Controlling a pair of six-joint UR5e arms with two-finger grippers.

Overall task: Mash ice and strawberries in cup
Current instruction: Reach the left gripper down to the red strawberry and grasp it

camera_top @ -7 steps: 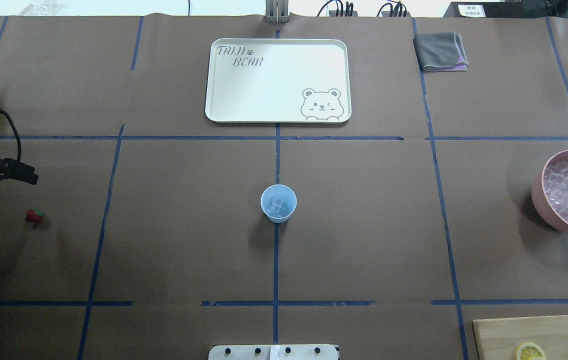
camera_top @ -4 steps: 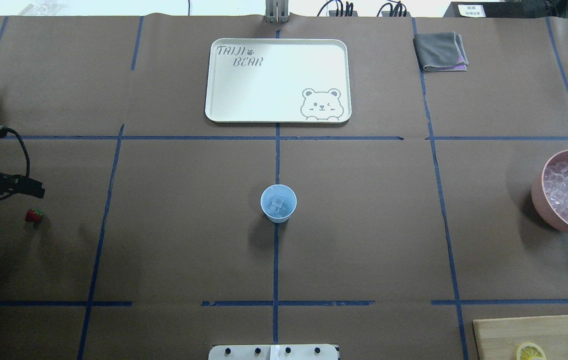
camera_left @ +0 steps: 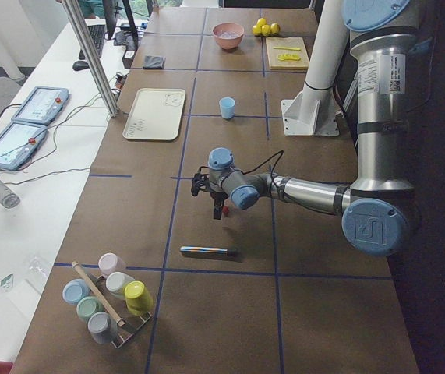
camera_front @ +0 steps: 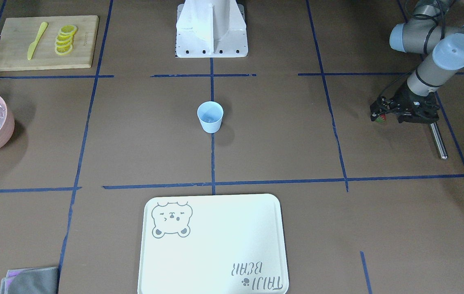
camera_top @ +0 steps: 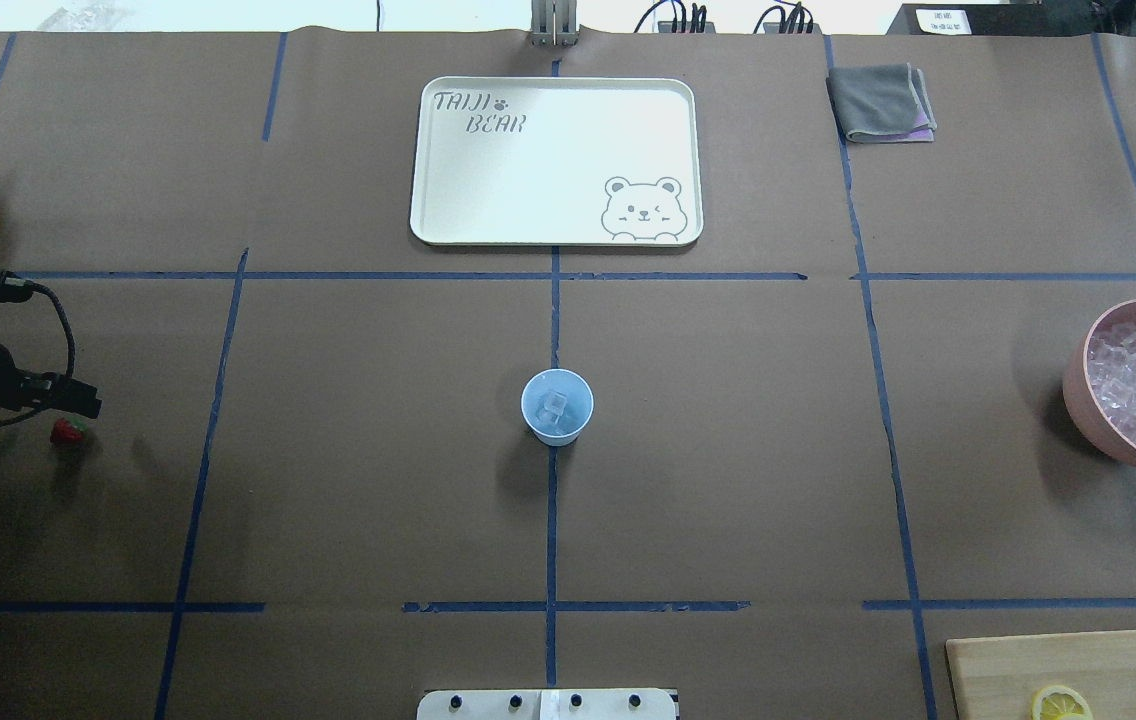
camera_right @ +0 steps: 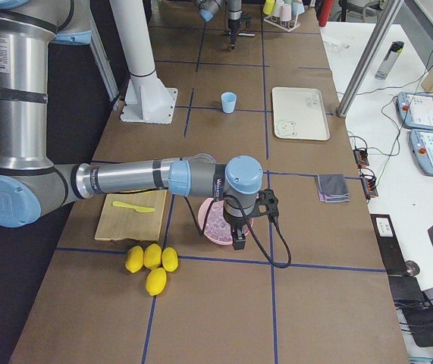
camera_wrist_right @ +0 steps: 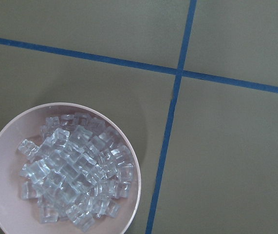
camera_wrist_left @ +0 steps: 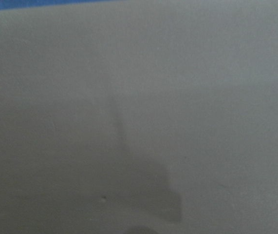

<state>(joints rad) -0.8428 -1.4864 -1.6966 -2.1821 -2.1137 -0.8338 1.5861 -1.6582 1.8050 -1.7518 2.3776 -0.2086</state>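
The light-blue cup (camera_top: 557, 405) stands at the table's middle with a few clear ice cubes (camera_top: 555, 406) in it; it also shows in the front view (camera_front: 210, 116). The small red strawberry (camera_top: 68, 431) lies on the paper at the far left. My left gripper (camera_front: 379, 114) is low over the table, its tips right at the strawberry (camera_front: 380, 118), and looks open. My right gripper (camera_right: 239, 241) hangs over the pink bowl (camera_top: 1078, 385) of ice (camera_wrist_right: 75, 170); I cannot tell whether it is open or shut. Both wrist views show no fingers.
A white bear tray (camera_top: 556, 160) lies at the far middle and a grey cloth (camera_top: 881, 102) at the far right. A cutting board (camera_front: 11, 53) holds lemon slices and a yellow knife. A metal rod (camera_front: 438, 141) lies beside the left gripper.
My left arm has come further into the overhead view and moved toward the strawberry, its tip now right beside it. The cup, ice and bowl have not moved.
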